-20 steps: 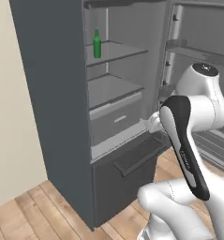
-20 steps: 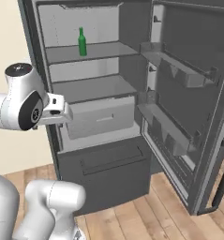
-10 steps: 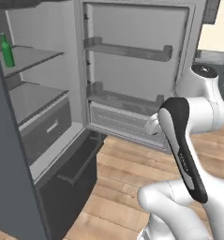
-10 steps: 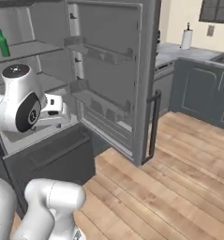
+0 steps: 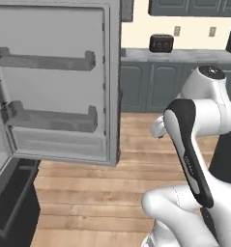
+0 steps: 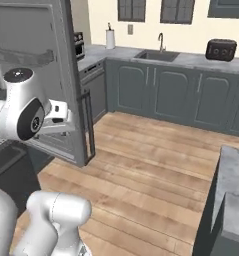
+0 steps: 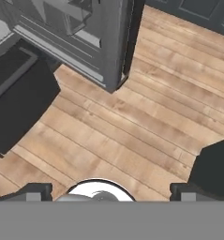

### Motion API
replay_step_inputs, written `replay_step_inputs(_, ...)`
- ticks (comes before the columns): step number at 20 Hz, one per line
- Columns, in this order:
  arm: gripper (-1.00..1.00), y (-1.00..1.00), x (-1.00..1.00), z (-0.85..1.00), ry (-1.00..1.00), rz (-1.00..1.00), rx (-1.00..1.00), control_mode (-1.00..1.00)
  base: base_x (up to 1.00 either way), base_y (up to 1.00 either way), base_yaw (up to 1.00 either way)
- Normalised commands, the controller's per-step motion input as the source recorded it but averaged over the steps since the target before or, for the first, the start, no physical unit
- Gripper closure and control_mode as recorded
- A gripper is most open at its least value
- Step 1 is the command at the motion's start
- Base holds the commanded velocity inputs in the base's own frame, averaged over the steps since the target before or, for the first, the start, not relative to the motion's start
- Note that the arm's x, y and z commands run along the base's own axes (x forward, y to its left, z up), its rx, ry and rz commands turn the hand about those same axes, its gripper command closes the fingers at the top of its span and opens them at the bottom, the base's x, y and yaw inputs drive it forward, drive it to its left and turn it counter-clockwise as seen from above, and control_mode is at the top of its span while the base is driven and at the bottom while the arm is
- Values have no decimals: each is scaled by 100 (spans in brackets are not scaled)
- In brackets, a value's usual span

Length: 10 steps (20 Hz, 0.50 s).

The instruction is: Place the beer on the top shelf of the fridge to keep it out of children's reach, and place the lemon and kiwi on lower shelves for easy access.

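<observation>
The fridge's open door (image 5: 54, 82) fills the left of the left base view, its inner side showing two pale grey door bins. In the right base view the door (image 6: 66, 75) is seen edge-on at the left. Below it a dark drawer front (image 5: 10, 202) juts out. My gripper (image 7: 111, 192) points down at the wooden floor beside the door's corner (image 7: 111, 70), fingers spread wide and open, nothing between them. The beer, lemon, kiwi, top shelf and lower shelves are out of view.
Dark grey cabinets (image 6: 156, 95) with a pale counter run along the back wall, carrying a sink faucet (image 6: 162, 42), a paper towel roll (image 6: 110, 37) and a dark toaster (image 6: 221, 49). A grey counter corner (image 6: 231, 185) stands near right. Wooden floor (image 6: 141, 170) lies between.
The whole picture has swung right, so the camera moved: the fridge interior and green bottle slid out to the left and the kitchen counters came in. The gripper stays open.
</observation>
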Motion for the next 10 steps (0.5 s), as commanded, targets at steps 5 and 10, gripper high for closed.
replay_step_inputs(5, -100, 0, 0, 0, 0, 0, 0, 100, 68, -48, -30)
replay_step_inputs(10, -100, 0, 0, 0, 0, 0, 0, 100, 88, -32, -14)
